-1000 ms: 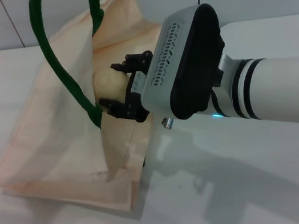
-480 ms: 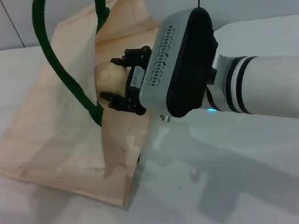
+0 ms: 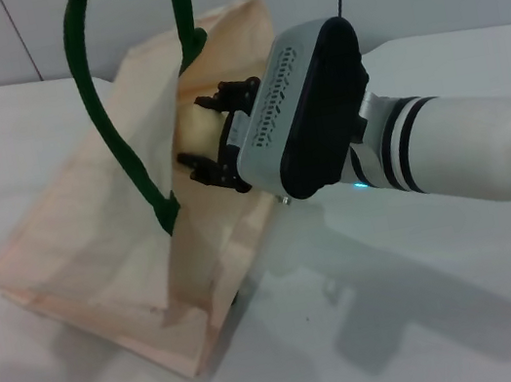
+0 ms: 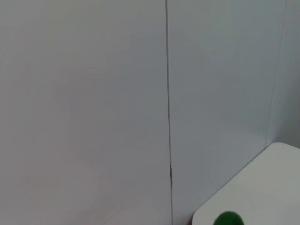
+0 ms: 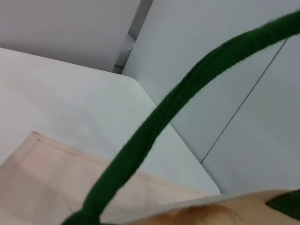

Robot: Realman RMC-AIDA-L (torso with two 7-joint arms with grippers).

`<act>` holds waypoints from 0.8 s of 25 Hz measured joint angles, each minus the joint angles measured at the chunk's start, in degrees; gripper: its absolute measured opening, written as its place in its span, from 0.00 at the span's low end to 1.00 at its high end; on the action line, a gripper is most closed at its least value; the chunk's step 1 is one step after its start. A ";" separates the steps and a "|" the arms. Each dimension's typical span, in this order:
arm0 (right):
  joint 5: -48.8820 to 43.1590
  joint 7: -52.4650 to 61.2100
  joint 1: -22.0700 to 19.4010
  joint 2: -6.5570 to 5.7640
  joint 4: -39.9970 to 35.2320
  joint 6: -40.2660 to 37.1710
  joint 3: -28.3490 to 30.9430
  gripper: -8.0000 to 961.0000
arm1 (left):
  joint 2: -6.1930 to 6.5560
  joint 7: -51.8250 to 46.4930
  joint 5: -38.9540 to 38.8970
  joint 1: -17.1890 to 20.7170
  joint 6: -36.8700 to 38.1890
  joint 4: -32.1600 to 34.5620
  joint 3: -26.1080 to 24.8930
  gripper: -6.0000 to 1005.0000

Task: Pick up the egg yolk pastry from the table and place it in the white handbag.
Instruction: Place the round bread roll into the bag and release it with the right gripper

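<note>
Placing step in hand; right gripper [image 3: 208,128] reaches into the mouth of the cream fabric handbag [image 3: 97,248] with thick dark green rope handles [image 3: 108,128], black fingers clenched around the small pale yellow pastry ball [image 3: 195,122], which sits just inside the opening, off the white table [image 3: 388,326]. Next move, as I judge it: go deeper, then release. Head view alone shows the grasp; right wrist view gives only handle and bag rim; left gripper unseen, so I cannot tell its state.

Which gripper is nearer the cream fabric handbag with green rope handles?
Right. The right gripper is at the cream fabric handbag's mouth, beside the green rope handle. The left gripper is out of every view.
</note>
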 joint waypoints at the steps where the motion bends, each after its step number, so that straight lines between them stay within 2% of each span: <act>1: 0.00 0.00 0.03 0.05 0.00 0.03 -0.03 0.65 | 0.00 -0.03 -0.01 0.03 0.00 0.06 0.02 0.17; 14: -0.36 0.04 0.95 0.24 -0.24 0.07 -0.80 0.65 | 0.01 -0.56 -0.07 0.34 0.01 1.01 0.03 0.19; 20: -2.21 0.05 0.95 1.55 -0.96 -0.76 -0.78 0.67 | 0.01 -0.58 -0.06 0.34 0.05 1.05 0.04 0.20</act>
